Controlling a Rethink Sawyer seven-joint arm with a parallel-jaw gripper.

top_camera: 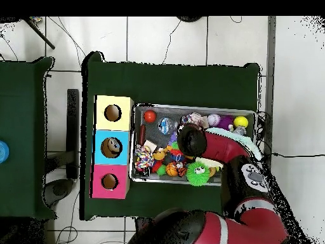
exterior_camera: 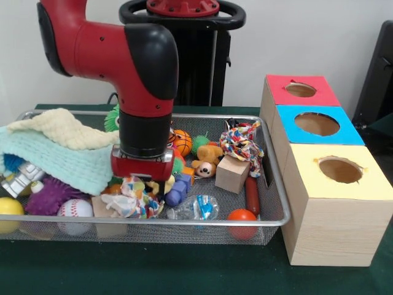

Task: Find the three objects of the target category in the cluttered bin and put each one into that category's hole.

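- The gripper [exterior_camera: 146, 184] hangs low inside the cluttered bin [exterior_camera: 279, 203], right above a multicoloured rope toy [exterior_camera: 134, 200]; the wrist housing hides the fingers — cannot tell whether it is wide, narrow or holding anything.
- The bin sits on the green table [exterior_camera: 184, 270], its wire mesh and metal rim surrounding the gripper on every side; in the overhead view the arm [top_camera: 212, 147] covers the bin's [top_camera: 197, 107] middle.
- In the front view, to the picture's left of the gripper: a mint-green cloth [exterior_camera: 55, 157] with a pale yellow cloth [exterior_camera: 61, 128] over it, a purple spiky toy [exterior_camera: 49, 195], a baseball [exterior_camera: 75, 210] and a yellow ball [exterior_camera: 10, 208] at the near rim.
- To the picture's right of the gripper: a blue toy [exterior_camera: 178, 189] just beside it, a small basketball [exterior_camera: 182, 141] behind, a wooden block [exterior_camera: 232, 174], a second rope knot [exterior_camera: 241, 142], a red cylinder [exterior_camera: 252, 195] and an orange-red ball [exterior_camera: 241, 216].
- Well to the right, outside the bin — three boxes in a row, each with a round hole: red-topped box [exterior_camera: 301, 91], blue-topped box [exterior_camera: 318, 125], yellow-topped box [exterior_camera: 341, 172].
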